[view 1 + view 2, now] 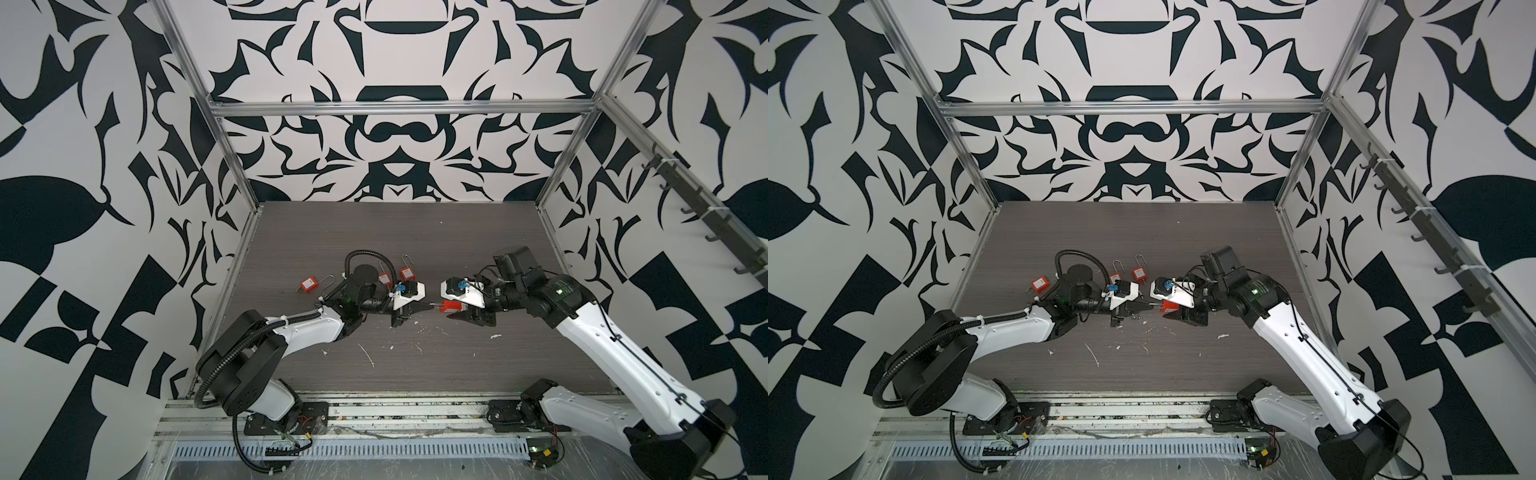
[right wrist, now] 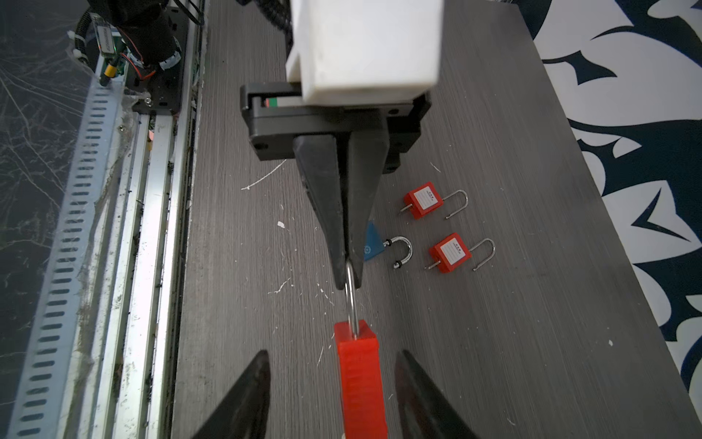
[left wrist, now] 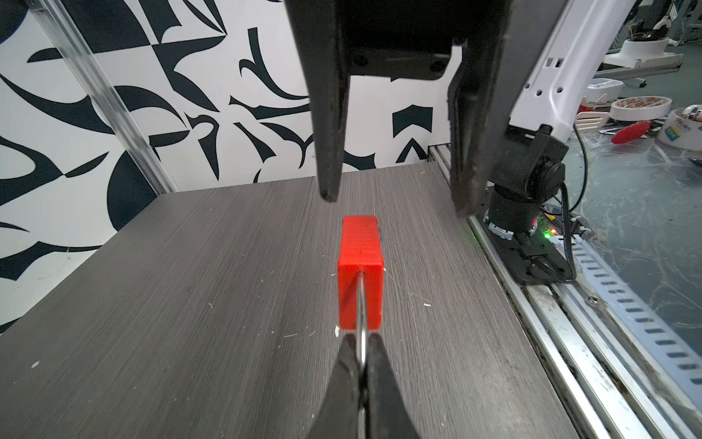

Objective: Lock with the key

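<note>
Over the middle of the table (image 1: pixel 415 232), the left gripper (image 3: pixel 361 338) and right gripper (image 2: pixel 333 355) are nose to nose with the red padlock (image 3: pixel 361 273) between them. Left jaws are pinched tight on its shackle (image 2: pixel 351 296). Right jaws are spread wide either side of the body, not touching it. Several spare locks lie further back.

Your surface (image 1: pixel 415 232): dark grey wood grain, scattered with white scraps (image 1: pixel 366 355) toward the near edge. One red padlock (image 1: pixel 309 284) lies flat, off by itself on the left. In the right wrist view, second red padlock (image 2: pixel 423 200) and third red padlock (image 2: pixel 450 252) lie side by side, with a blue padlock (image 2: pixel 374 245) just beside them.
</note>
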Robot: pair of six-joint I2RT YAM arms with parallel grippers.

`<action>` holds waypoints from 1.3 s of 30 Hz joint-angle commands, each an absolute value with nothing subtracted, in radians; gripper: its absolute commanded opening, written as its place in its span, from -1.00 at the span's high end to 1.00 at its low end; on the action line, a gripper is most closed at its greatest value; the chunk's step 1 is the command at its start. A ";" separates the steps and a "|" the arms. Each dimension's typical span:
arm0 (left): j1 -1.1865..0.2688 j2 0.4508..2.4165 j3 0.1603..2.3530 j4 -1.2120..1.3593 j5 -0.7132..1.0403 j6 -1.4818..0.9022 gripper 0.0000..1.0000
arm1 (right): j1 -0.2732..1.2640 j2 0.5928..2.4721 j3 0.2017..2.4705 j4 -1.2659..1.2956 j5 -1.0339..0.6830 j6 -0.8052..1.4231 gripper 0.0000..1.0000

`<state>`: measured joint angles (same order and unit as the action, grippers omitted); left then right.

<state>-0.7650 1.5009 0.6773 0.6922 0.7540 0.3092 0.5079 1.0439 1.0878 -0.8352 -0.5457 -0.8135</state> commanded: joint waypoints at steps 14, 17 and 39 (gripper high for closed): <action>-0.764 1.459 0.675 0.707 0.828 0.287 1.00 | 0.428 1.007 1.156 -1.050 -0.353 -0.785 -0.08; -0.764 1.454 0.680 0.689 0.836 0.290 1.00 | 0.404 1.031 1.162 -1.066 -0.363 -0.787 -0.04; -0.778 1.433 0.705 0.668 0.842 0.284 1.00 | 0.394 1.109 1.051 -0.944 -0.441 -0.821 0.03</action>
<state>-0.7712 1.4567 0.6788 0.6460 0.8196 0.2943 0.3985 1.1362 1.0714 -0.9989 -0.4099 -0.8108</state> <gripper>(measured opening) 0.071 0.492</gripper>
